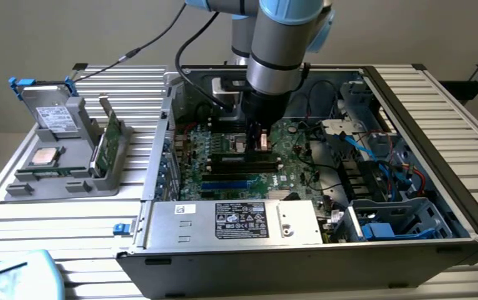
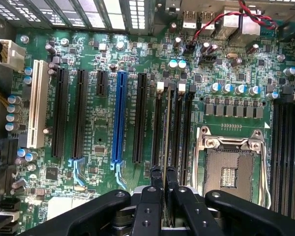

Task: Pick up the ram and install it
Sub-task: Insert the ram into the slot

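Exterior view: an open computer case lies on the bench, filling its middle and reaching toward the exterior view's right edge. It holds a motherboard, a silver power supply and blue cables. At the bench's edge on the exterior view's left, a grey tray carries a green bracketed card, a processor chip and a drive. The gripper reaches down into the case.

Wrist view: the jaws are clamped on the ram. It is held edge-on along the black memory slots beside the empty processor socket. Whether it is seated cannot be told.
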Available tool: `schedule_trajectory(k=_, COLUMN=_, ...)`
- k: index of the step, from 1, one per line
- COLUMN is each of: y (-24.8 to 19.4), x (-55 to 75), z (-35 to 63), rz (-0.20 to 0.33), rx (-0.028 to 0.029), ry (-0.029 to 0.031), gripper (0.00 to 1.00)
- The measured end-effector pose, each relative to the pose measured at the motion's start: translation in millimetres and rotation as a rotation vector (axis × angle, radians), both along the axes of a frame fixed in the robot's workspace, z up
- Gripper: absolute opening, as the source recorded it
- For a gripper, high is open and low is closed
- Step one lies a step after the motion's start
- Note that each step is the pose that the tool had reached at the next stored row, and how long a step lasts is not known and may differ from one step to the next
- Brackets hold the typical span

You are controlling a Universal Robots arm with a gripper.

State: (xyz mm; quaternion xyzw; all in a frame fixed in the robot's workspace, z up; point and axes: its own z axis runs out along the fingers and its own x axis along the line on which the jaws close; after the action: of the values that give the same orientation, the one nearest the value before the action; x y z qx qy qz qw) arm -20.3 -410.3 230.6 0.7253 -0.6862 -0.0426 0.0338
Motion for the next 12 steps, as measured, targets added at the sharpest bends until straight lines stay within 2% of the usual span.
schedule_trajectory(k=9, y=-0.1, x=0.0, z=-5.0, rz=0.000, rx=-0.0015, ry=0.0002, gripper=0.14)
schedule_trajectory(k=12, y=-0.1, x=0.0, z=-5.1, rz=0.000, rx=-0.0021, ry=0.0024, gripper=0.14)
